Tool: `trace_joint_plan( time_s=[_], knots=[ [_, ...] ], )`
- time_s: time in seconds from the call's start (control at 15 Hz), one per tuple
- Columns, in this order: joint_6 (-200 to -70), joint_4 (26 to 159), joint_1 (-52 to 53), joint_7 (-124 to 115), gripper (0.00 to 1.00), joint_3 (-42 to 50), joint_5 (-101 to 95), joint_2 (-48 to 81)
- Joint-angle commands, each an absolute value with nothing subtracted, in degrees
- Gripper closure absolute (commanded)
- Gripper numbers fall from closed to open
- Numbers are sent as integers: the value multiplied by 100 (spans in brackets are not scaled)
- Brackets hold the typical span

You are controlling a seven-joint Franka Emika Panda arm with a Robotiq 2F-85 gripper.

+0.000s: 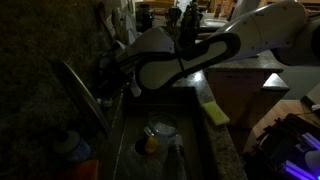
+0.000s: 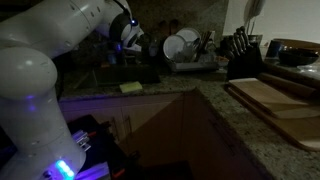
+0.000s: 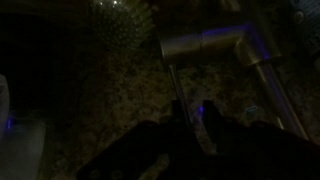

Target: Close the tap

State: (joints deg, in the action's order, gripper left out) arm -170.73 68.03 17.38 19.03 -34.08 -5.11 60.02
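The scene is very dark. The tap's long curved steel spout [image 1: 82, 95] rises over the sink at the left. In the wrist view its steel body [image 3: 205, 45] lies across the top, and the spout runs down to the right. A thin lever [image 3: 172, 85] runs down from the body towards my gripper [image 3: 192, 115]. The two dark fingers stand a little apart, with the lever's end beside the left finger. In both exterior views my gripper [image 1: 108, 68] [image 2: 128, 38] is at the wall behind the sink, level with the tap's base.
The sink [image 1: 195, 150] holds a bowl [image 1: 160, 128] and a yellow item [image 1: 148, 146]. A yellow sponge [image 1: 215, 112] lies on its rim. A bottle [image 1: 68, 146] stands by the tap. A dish rack [image 2: 182, 47], knife block [image 2: 240, 52] and cutting boards [image 2: 278, 95] sit on the granite counter.
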Motion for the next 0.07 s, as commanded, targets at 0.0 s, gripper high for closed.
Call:
trace_joint_plan(
  time_s=[0.0],
  knots=[
    [-17076,6804,1937,1656,65,-3104,-521,5910]
  ],
)
